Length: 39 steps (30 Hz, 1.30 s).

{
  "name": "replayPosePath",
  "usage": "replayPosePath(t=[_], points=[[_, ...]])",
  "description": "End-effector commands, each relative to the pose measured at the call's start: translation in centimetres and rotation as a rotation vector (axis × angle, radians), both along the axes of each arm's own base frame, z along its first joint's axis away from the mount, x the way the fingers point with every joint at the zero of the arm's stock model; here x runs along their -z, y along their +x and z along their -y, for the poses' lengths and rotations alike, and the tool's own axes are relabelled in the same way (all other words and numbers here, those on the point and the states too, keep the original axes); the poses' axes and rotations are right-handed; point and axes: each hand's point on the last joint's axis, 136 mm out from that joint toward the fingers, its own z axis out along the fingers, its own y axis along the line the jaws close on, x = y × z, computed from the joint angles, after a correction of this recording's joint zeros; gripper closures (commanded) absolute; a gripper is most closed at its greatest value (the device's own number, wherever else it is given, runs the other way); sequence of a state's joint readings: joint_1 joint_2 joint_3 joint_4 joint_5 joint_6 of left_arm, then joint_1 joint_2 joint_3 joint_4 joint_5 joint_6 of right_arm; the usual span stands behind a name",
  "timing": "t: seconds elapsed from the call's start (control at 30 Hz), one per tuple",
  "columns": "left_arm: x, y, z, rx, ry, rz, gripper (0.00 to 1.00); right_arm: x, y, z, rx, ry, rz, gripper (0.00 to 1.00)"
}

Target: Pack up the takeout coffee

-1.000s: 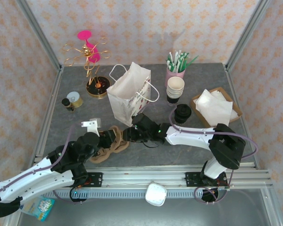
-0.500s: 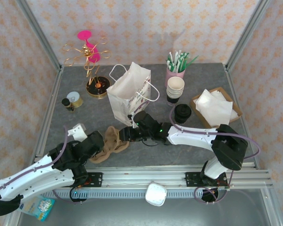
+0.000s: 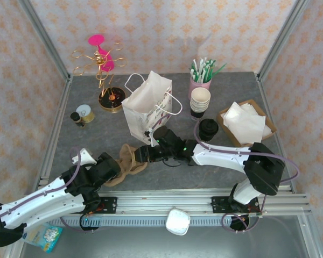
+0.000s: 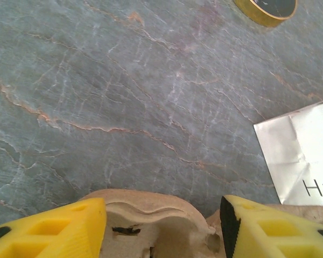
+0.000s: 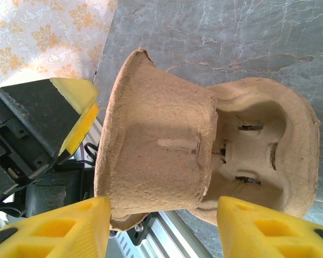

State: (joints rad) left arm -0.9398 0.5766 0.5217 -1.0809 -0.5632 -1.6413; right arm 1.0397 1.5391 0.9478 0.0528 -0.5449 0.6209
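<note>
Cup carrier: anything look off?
Yes. The pulp cup carrier in front of the paper bag isn't lying flat: the right wrist view shows one well's outer wall beside another well's inside, so it looks tipped or folded. The takeout coffee stands upright, lid on.

Cup carrier [image 3: 130, 160] lies near the table's [image 3: 237, 88] near edge, before the standing paper bag [image 3: 148, 110]; right of the bag sits the lidded cup [image 3: 208, 129], a cup stack [image 3: 199, 101] behind it, a napkin tray [image 3: 246, 122] further right
</note>
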Motion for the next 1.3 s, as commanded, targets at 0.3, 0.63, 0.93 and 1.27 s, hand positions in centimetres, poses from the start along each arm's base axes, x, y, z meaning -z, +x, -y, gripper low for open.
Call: replayPosePath(t=[0.3,0.63,0.93,1.27], points=[[0.4,-0.1,-1.2,-0.04,0.058,-0.003,0.34,-3.4,-0.2,-0.9,-0.051,0.087,0.038,0.38],[3.2,-0.3,0.1,-0.011,-0.015,-0.026,0.33,-0.3,1.3,-1.1,-0.013,-0.075,0.027,0.38],[3.0,0.7,1.3,0.042,-0.104,0.065,0.38,1.2,2.1,-1.0,0.015,-0.164,0.024,0.49],[0.9,2.3,3.2,0.131,-0.077,0.115,0.4,1.1,2.2,-0.2,0.065,-0.219,0.033,0.86]])
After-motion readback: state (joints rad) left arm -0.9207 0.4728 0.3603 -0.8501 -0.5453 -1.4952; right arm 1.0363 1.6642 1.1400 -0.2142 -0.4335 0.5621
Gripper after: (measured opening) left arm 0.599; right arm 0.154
